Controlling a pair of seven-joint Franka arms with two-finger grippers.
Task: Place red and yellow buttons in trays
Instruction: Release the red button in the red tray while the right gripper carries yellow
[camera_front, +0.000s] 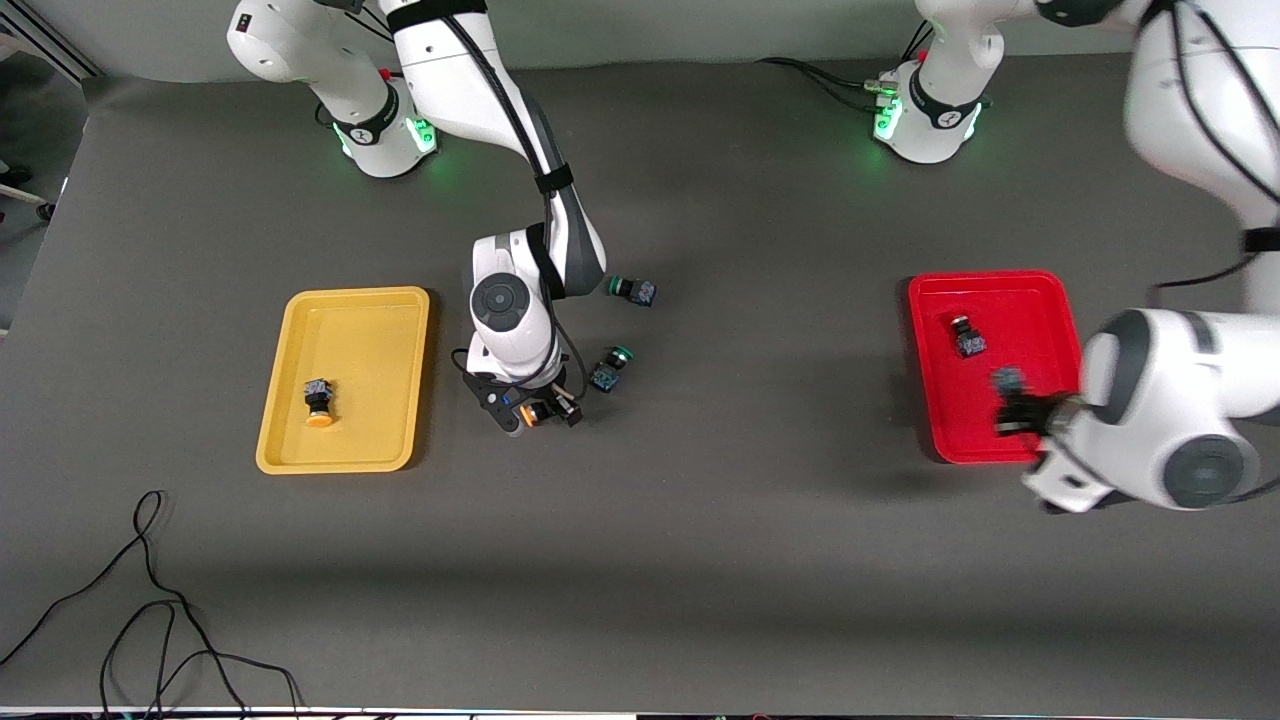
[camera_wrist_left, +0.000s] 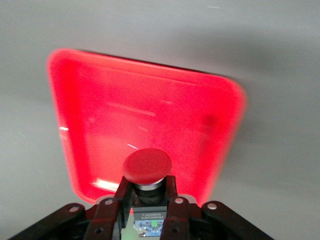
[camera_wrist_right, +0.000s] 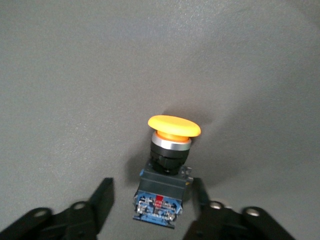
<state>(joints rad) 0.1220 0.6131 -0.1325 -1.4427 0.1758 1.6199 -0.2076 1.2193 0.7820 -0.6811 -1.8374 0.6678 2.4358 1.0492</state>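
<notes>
Two trays lay on the dark desk, a yellow tray (camera_front: 345, 305) toward the right arm's end and a red tray (camera_front: 990, 285) toward the left arm's end. One yellow-capped button (camera_front: 319, 404) already rested on its side in the yellow tray, and one red-capped button (camera_front: 967, 337) already lay in the red tray, in the part farther from the front camera.

The left claw (camera_front: 1012, 400) hung over the red tray's nearer part, its fingers (camera_wrist_left: 172, 207) clamped on the dark body of a second red button (camera_wrist_left: 147, 167), whose round cap showed clearly from the left wrist with the tray's red floor (camera_wrist_left: 150, 115) spread below it.

The right claw (camera_front: 535, 408) was down at the desk between the two trays, closer to the yellow one. Its fingers (camera_wrist_right: 102, 197) stood apart on either side of the second yellow button (camera_wrist_right: 170, 150), which sat on the desk with its orange-yellow cap pointing away from the wrist; from where I stood the fingers did not look to be touching its blue-black body.

Two green-capped buttons were on the bare desk near that claw: one green button (camera_front: 607, 370) just beside it toward the left arm's end, and another green button (camera_front: 633, 290) a little farther from the front camera. A loose black cable (camera_front: 150, 600) trailed over the desk nearest the front camera, at the right arm's end.
</notes>
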